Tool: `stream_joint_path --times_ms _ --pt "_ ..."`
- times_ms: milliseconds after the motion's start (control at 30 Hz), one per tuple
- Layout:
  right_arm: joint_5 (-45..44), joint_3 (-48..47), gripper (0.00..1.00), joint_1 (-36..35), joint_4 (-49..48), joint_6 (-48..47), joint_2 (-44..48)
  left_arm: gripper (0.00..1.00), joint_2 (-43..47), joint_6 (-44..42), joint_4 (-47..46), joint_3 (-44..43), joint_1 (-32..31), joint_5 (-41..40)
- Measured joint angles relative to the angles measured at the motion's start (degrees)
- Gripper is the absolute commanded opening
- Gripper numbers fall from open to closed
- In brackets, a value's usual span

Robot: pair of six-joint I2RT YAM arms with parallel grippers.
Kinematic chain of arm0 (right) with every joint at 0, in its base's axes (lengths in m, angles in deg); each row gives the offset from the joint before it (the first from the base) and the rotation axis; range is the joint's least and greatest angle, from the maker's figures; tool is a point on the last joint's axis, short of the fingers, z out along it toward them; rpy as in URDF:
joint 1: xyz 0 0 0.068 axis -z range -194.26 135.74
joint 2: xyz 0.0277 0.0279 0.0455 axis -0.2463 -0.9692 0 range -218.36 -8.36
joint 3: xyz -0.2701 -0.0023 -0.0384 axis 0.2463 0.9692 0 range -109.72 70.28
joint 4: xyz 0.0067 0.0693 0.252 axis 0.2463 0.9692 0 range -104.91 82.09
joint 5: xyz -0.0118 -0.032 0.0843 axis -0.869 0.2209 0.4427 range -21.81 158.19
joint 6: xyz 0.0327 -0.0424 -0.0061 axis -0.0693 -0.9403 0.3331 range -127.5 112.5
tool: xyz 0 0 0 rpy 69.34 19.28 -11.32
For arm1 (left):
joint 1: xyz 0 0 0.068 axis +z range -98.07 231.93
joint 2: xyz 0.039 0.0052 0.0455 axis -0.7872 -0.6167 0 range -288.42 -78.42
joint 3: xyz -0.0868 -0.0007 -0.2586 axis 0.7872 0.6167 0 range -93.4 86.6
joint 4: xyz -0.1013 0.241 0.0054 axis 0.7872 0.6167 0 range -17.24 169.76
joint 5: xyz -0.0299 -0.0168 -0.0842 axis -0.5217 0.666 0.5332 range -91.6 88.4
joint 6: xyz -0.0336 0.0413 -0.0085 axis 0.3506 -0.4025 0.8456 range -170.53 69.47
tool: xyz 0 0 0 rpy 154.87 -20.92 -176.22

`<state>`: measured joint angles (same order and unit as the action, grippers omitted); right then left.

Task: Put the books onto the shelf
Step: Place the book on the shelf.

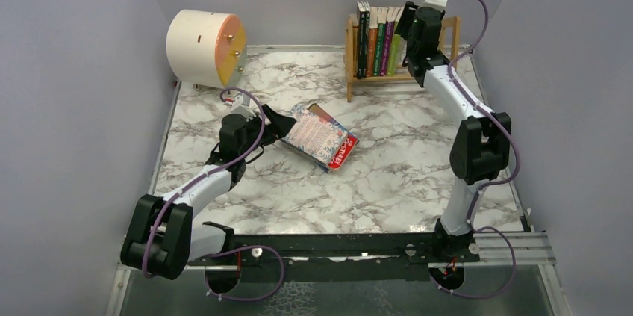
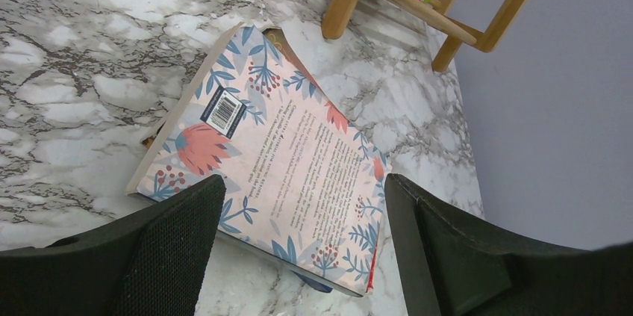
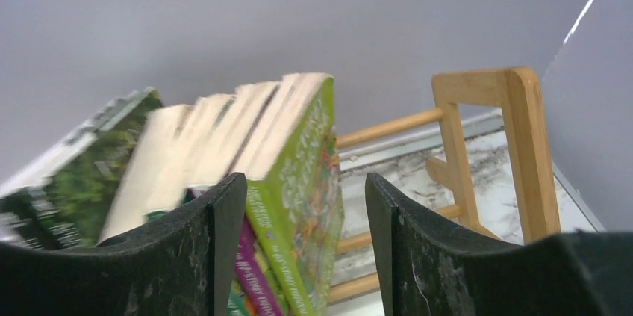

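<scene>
Books (image 1: 377,47) stand upright in the shelf (image 1: 349,69); a floral book (image 1: 319,137) lies flat on the desk (image 1: 388,181), near the shelf's left front. Left wrist: left claw (image 2: 304,185) spread above it. Right wrist: right claw (image 3: 304,181) spread, beside the shelf's green book (image 3: 298,159).

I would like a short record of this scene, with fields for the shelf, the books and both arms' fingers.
shelf: light wood rack, far right of the table
books on shelf: a row standing upright
book on table: floral cover, lying flat, mid-table
left fingers: open, over that book's near end
right fingers: open, at the row's right end, by a green book
other: cream cylinder, far left
</scene>
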<state>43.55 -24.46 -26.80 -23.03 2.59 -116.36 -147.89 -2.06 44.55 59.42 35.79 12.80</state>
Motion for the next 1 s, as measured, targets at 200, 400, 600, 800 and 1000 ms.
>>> stream_joint_path --times_ms 200,400,600,800,1000 --pt "0.35 -5.03 0.59 3.34 5.35 0.74 -7.63 0.72 0.00 -0.02 -0.02 -0.02 0.00 0.00" --pt "0.59 -8.11 0.59 5.60 8.70 0.83 -12.20 0.72 -1.57 -0.02 -0.22 -0.20 0.00 0.00" --pt "3.28 -11.76 0.59 7.45 8.79 0.76 -16.52 0.72 -4.09 -0.02 -0.46 -0.26 0.00 0.02" --pt "8.04 -18.14 0.59 8.94 9.57 1.22 -23.78 0.72 -4.59 -0.09 -0.70 -0.68 0.00 0.17" --pt "10.88 -23.06 0.59 10.25 10.75 1.20 -29.94 0.72 -4.59 -0.46 -1.09 -1.53 0.00 0.20"
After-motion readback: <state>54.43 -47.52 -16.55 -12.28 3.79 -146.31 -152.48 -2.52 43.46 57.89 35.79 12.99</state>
